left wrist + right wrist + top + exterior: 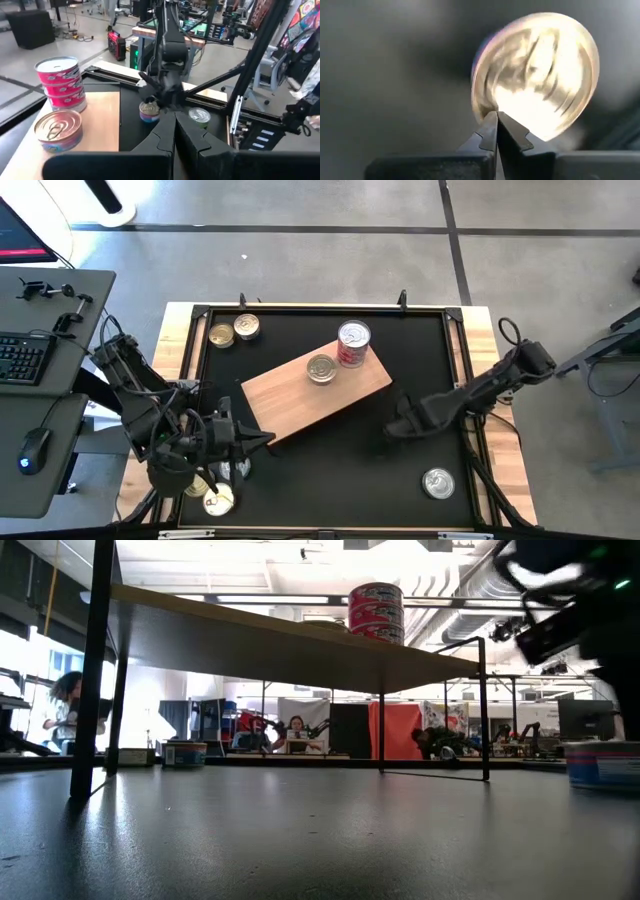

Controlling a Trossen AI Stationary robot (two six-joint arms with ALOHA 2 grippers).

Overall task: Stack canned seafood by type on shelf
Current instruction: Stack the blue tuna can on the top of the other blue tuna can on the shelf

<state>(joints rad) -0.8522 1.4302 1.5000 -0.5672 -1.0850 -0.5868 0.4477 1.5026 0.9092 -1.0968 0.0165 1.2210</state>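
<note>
Metal tins: rigid, smooth-sided, probably slick on the rim and fairly light, so pinch across the side wall, not the pull-tab lid.

Right hand (392,427) sits over the black surface (330,480) just off the shelf's right end, fingers fully pinched together with nothing between them; its wrist view shows a shiny tin lid (535,75) right ahead of the fingertips, so it needs to open before any grab.

Left hand (268,438) is at the shelf's left end, fingers pressed together, holding nothing.

Shelf (290,395) lies diagonally mid-surface, carrying a flat tin (321,367) and the tall red-label tin (353,343).

Loose stock:
- Two tins (232,331) near the far-left corner.
- One tin (437,482) near the near-right corner.
- More tins (218,499) under the left arm at the near-left corner.

Left arm crowds that last cluster; the shelf's thin legs could catch a low approach.
</note>
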